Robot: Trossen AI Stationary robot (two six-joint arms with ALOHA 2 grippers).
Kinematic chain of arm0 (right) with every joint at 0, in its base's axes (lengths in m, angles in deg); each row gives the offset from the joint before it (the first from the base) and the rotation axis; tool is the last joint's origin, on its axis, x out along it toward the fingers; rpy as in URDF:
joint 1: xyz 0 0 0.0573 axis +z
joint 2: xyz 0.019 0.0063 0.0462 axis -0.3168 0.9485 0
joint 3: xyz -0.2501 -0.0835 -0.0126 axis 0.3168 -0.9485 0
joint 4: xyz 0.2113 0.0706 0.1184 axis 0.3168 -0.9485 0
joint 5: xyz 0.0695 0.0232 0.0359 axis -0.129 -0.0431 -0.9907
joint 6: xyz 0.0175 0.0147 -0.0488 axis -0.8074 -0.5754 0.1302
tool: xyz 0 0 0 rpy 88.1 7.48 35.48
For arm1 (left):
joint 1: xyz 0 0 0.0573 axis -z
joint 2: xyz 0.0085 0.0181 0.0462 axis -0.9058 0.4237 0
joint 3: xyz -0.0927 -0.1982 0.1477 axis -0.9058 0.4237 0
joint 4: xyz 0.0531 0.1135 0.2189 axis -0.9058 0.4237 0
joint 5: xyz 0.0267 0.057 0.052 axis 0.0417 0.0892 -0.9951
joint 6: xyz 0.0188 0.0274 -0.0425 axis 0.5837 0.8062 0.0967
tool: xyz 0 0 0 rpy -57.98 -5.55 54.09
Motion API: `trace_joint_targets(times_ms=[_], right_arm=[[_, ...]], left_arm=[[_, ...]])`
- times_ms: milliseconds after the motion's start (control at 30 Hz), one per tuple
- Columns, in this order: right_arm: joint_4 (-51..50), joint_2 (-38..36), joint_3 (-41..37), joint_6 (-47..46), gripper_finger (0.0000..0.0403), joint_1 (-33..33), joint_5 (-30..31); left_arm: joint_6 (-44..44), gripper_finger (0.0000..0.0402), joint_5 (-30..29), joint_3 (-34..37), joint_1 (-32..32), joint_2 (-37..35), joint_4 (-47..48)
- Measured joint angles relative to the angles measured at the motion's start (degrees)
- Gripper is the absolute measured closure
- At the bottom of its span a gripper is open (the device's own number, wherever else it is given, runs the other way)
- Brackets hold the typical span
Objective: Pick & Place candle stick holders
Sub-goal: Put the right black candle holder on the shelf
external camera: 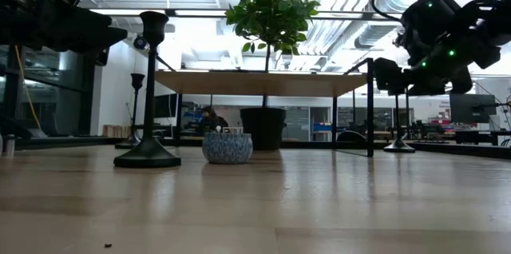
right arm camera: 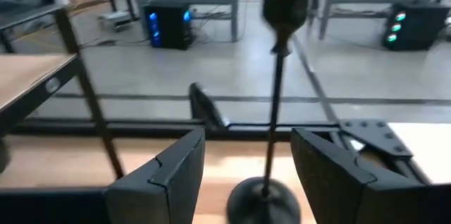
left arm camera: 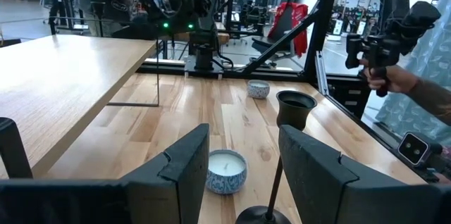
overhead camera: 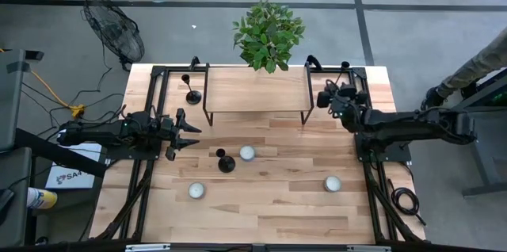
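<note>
bright overhead lighting; right wrist blurred

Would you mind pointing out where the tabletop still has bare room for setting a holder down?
The widest bare patch is the wooden table's near strip, below the two white round candles. The shelf top is bare too. It is crowded mid-table, where the black candlestick holder and a third candle stand before the left gripper.

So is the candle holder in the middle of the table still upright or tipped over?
Upright. The middle candlestick holder stands on its round base with the stem vertical in the low view, beside a white candle.
</note>
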Motion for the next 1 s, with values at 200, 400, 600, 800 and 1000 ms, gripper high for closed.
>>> trace_joint_targets(times_ms=[200,400,600,800,1000], right_arm=[[0.67,0.04,0.02,3.21,0.0199,-3.4,-0.04],[3.59,0.07,0.02,6.31,0.0199,-7.82,-4.8],[8.09,0.07,0.02,9.51,0.0199,-12.13,-11.75],[11.9,0.07,0.02,13.4,0.0199,-16.57,-16.34],[13.99,0.07,0.02,14.99,0.0199,-20.72,-22.21]], left_arm=[[-0.02,0.0231,0.0,0.0,0.0,0.0,0.0],[0.0,0.0231,0.02,0.0,0.0,-0.01,0.0],[0.0,0.0231,0.04,0.0,-0.01,-0.01,0.0],[-0.01,0.0231,0.06,0.0,0.0,0.0,0.0],[-0.02,0.0231,0.07,0.0,-0.01,-0.01,0.0]])
